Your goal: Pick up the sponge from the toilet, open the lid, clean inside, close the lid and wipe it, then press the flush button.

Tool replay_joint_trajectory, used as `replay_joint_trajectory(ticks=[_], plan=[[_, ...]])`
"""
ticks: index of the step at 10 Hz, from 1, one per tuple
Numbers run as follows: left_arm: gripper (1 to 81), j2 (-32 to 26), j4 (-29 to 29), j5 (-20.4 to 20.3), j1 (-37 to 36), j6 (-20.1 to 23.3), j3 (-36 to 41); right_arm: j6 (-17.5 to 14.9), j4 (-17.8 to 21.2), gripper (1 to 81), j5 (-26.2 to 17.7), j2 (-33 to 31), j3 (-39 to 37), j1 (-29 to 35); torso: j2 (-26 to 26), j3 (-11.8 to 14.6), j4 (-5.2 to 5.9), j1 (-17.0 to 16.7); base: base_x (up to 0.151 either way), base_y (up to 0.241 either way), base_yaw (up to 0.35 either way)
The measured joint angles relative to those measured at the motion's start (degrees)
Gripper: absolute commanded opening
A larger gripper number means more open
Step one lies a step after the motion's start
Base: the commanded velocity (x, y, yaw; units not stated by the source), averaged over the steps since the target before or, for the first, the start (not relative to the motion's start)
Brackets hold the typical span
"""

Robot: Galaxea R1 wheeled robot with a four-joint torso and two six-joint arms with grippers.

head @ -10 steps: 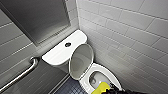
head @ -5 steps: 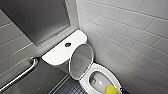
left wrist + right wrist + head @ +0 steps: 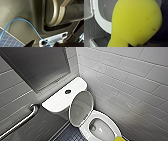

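The sponge point(image 3: 136, 23) is hanging by the front rim of the toilet point(image 3: 86, 130), with the right end effector point(image 3: 137, 45) seemingly pinching its base. The lid point(image 3: 81, 108) is standing open, so I judge the cleaning inside is in hand. The next move is calling for drawing the sponge away from the bowl. For the left end effector point(image 3: 48, 44), I cannot tell its state.

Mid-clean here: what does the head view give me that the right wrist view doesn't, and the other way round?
Head view: the flush button on the tank cover, the lid standing open, a grab bar and the tiled walls. Right wrist view: the sponge close up, with small dimples in its yellow face. Both: the sponge, a yellow patch at the head view's bottom edge, and a curved white rim of the toilet.
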Motion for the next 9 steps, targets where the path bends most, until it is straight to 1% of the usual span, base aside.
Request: replay_joint_trajectory(ticks=[2,3,5,7,9], plan=[[81.1,-0.6,-0.1,0.2,-1.9,0.0,0.4,0.0,-0.6,1.0,0.0,0.4,-0.6,-3.1,0.0,0.0,0.0,0.0,0.0,0.0,0.0],[81.1,-1.0,-0.1,0.1,-3.3,0.0,0.5,0.0,-1.0,1.0,0.1,0.5,-1.8,-4.7,0.0,0.0,0.0,0.0,0.0,0.0,0.0],[81.1,-2.3,-0.1,0.3,-3.9,0.0,1.5,-0.1,-1.9,1.0,0.4,0.9,-4.2,-8.7,0.0,0.0,0.0,0.0,0.0,0.0,0.0],[81.1,-4.4,-0.1,1.0,-3.7,0.0,5.2,-0.1,-2.4,1.0,-0.1,1.2,-6.5,-12.9,0.0,0.0,0.0,0.0,0.0,0.0,0.0],[81.1,-6.5,-0.2,1.1,-4.0,0.0,11.1,-0.3,-3.9,1.0,0.1,3.1,-8.9,-15.2,0.0,0.0,0.0,0.0,0.0,0.0,0.0]])
